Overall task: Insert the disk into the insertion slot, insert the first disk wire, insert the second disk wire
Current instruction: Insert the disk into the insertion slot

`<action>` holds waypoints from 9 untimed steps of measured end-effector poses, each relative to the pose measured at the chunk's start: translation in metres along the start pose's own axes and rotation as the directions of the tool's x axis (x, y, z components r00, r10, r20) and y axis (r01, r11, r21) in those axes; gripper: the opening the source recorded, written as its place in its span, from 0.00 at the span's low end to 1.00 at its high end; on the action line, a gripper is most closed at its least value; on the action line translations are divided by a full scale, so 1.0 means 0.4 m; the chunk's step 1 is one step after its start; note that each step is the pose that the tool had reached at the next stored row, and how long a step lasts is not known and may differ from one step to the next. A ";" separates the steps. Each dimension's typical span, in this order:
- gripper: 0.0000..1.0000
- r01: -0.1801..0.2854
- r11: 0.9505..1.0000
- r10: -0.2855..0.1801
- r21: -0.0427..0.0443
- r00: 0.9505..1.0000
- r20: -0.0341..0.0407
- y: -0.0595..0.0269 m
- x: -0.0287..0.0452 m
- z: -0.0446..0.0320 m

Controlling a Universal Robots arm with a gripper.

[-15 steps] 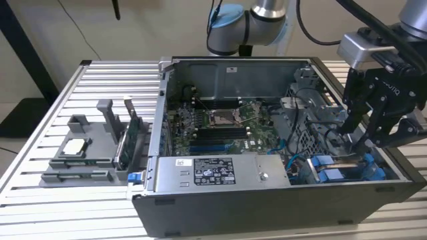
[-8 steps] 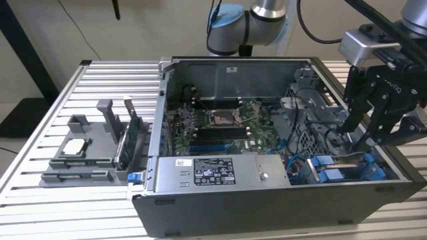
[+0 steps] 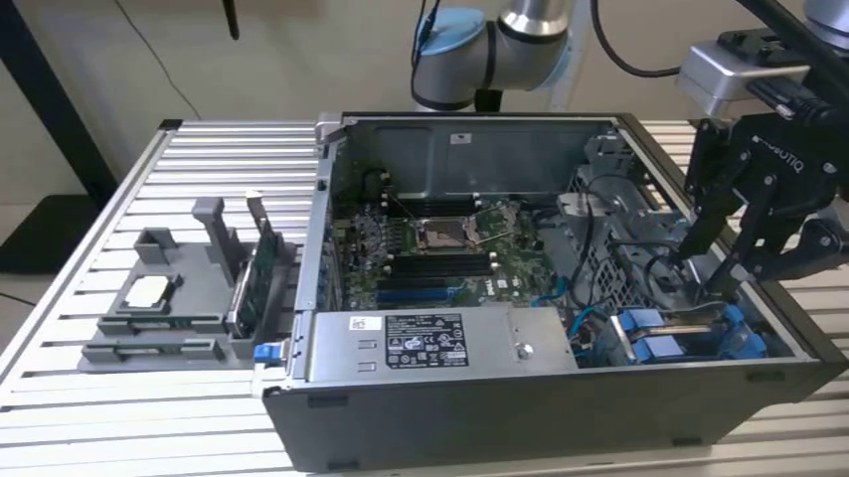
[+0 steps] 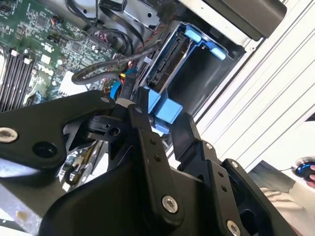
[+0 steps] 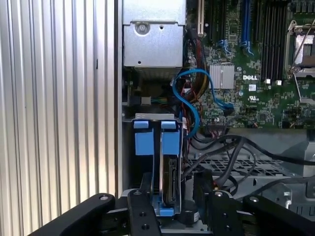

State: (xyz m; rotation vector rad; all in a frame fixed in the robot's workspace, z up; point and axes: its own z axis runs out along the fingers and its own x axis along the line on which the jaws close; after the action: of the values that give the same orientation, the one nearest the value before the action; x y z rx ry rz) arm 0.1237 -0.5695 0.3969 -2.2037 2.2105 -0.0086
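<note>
A: Right under the gripper (image 5: 174,189): the disk (image 5: 170,164), on edge in the slot (image 4: 202,83), its blue end framed by the gripper.
B: Clamped?
A: Cannot tell. Looks like step one, seating the disk. A straight push, square to the slot, is what it calls for.

Bright, even room light falls from above, and the slatted table (image 3: 199,169) shines pale under it. Inside the computer case (image 3: 531,417) it is dimmer, the near wall almost black.
</note>
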 end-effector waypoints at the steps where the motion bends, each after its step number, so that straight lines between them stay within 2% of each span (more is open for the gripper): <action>1: 0.47 0.000 1.000 0.000 0.000 1.000 0.000 0.000 -0.001 0.000; 9: 0.47 0.000 1.000 0.000 0.000 1.000 0.001 0.006 -0.013 0.000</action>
State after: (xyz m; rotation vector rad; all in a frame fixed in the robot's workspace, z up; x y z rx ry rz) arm 0.1214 -0.5644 0.3969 -2.2030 2.2099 -0.0070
